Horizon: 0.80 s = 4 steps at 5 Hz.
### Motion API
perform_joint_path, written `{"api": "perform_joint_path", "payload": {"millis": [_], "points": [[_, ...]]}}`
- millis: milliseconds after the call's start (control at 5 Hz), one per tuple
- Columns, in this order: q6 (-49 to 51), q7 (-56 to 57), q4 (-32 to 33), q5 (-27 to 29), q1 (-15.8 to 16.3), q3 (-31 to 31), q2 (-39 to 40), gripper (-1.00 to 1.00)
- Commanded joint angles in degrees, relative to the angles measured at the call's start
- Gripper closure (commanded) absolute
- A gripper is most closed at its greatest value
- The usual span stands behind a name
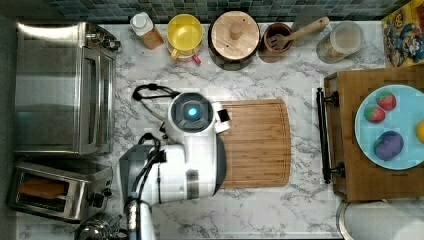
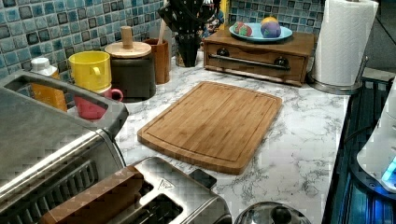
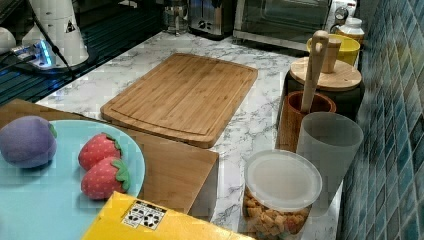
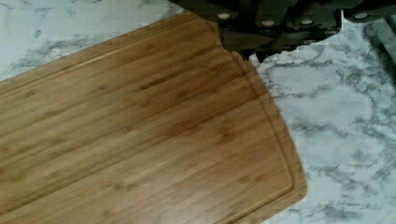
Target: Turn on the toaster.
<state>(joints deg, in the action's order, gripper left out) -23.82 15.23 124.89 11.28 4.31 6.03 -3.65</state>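
Counting: one toaster (image 1: 59, 191) | one bread slice (image 1: 42, 188) | two strawberries (image 1: 381, 106) | claw (image 4: 275, 28) opening unclear

In the top view, the toaster (image 1: 59, 191) sits below the toaster oven (image 1: 62, 87), left of the cutting board (image 1: 260, 145).

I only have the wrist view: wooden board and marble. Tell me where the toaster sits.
Observer: The small shiny steel pop-up toaster sits at the top view's lower left, off the bamboo cutting board.
Operator: Give me the end that carries the controls.
Observer: The black knob and lever are on the end facing the top view's right, toward the white robot arm.
Operator: Report the slot.
Observer: A brown bread slice lies in it.
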Motion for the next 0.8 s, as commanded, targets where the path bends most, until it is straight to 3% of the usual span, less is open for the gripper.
{"api": "perform_joint_path", "payload": {"millis": [200, 800], "points": [[-3.1, 1.3, 4.2, 4.9, 5.3, 6.2, -6.2, 1.00], [-3.4, 2.8, 8.9, 7.6, 8.7, 13.6, -10.1, 1.00]]}}
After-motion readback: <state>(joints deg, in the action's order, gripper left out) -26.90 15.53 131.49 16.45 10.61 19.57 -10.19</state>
